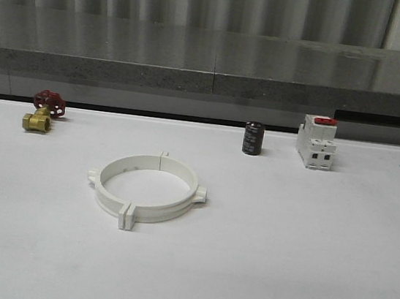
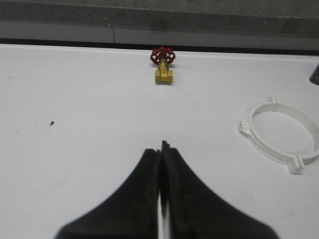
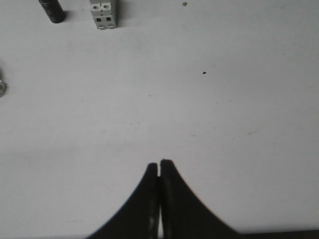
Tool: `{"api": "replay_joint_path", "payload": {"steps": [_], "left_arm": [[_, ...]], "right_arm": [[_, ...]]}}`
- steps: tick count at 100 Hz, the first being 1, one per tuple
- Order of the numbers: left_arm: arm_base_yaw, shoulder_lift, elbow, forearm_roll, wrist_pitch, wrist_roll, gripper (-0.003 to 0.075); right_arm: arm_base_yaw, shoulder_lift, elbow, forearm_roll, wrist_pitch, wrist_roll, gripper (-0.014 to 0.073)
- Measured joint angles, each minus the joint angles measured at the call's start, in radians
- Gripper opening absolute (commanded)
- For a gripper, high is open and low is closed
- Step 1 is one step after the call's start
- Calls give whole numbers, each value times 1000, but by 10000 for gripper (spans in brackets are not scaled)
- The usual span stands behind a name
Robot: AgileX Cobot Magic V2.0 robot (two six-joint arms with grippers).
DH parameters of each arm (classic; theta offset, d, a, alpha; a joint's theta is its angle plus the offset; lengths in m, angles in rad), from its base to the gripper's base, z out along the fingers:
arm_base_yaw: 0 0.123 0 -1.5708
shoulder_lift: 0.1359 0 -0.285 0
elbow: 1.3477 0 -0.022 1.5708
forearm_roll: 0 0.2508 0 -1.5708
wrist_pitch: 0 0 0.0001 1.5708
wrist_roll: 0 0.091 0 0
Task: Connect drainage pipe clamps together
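Observation:
The two white drainage pipe clamps (image 1: 166, 213) lie on the white table as one closed ring, their end tabs meeting at the near side and at the far side. In the left wrist view the ring (image 2: 260, 149) lies well off to the side of my left gripper (image 2: 160, 147), which is shut with nothing between its black fingers and hangs over bare table. My right gripper (image 3: 159, 163) is also shut on nothing over bare table. A small tab of the ring (image 3: 1, 88) shows at the edge of the right wrist view.
A brass valve with a red handwheel (image 1: 43, 110) stands at the back left. A black cylinder (image 1: 253, 138) and a white boxy breaker with a red switch (image 1: 317, 141) stand at the back right. A grey ledge (image 1: 208, 84) runs behind the table.

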Motion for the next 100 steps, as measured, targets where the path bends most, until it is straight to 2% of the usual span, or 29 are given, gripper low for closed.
{"api": "replay_joint_path", "payload": {"steps": [80,89,100], "left_arm": [[0,0,0,0,1,0,-20],[0,0,0,0,1,0,-21],[0,0,0,0,1,0,-21]], "right_arm": [[0,-4,9,0,-8,0,-67],[-6,-26,39,-6,-69,-2,-67],[-28,-94,120,-4,-234,-26,-67]]}}
